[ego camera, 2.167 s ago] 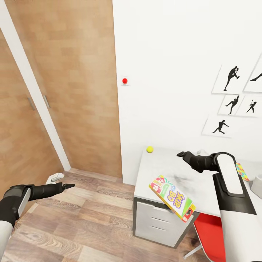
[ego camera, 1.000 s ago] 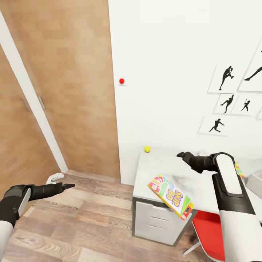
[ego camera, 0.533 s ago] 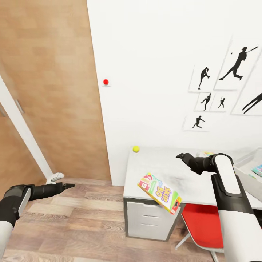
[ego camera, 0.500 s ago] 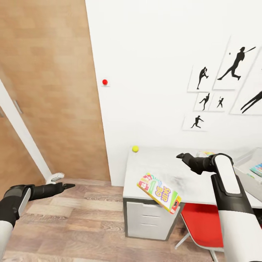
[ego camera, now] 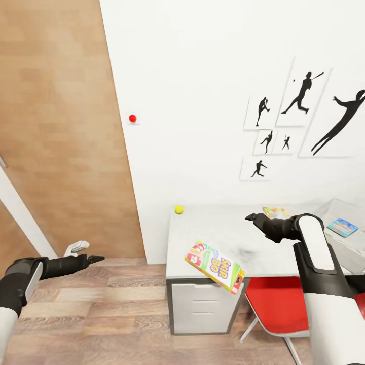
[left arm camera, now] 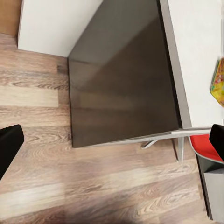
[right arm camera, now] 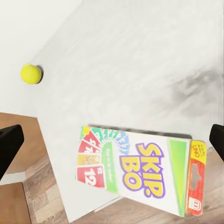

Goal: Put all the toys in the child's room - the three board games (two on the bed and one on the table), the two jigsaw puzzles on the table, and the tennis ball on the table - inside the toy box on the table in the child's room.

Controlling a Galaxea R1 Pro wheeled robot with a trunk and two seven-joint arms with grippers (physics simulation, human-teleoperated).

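The table (ego camera: 218,233) stands against the white wall. A yellow tennis ball (ego camera: 179,209) (right arm camera: 31,73) rests at its back left corner. The yellow-green-red board game (ego camera: 215,265) (right arm camera: 142,172) lies tilted, overhanging the table's front edge. A jigsaw puzzle (ego camera: 275,211) lies near the wall, partly behind my right arm. At the right edge stands the toy box (ego camera: 353,242), with a pale blue board game (ego camera: 342,227) in it. My right gripper (ego camera: 249,217) (right arm camera: 112,142) hovers open over the tabletop, above the game and the ball. My left gripper (ego camera: 96,259) (left arm camera: 112,142) hangs open over the floor, left of the table.
A red chair (ego camera: 276,304) is tucked under the table beside the white drawers (ego camera: 205,306). A wooden door (ego camera: 61,126) fills the left side. A small white part of my left arm shows in front of the door. Silhouette posters (ego camera: 299,121) hang above the table.
The whole view has swung to the right, bringing the toy box and the puzzle more into sight. Both arms keep their pose, and the ball and game lie where they were.
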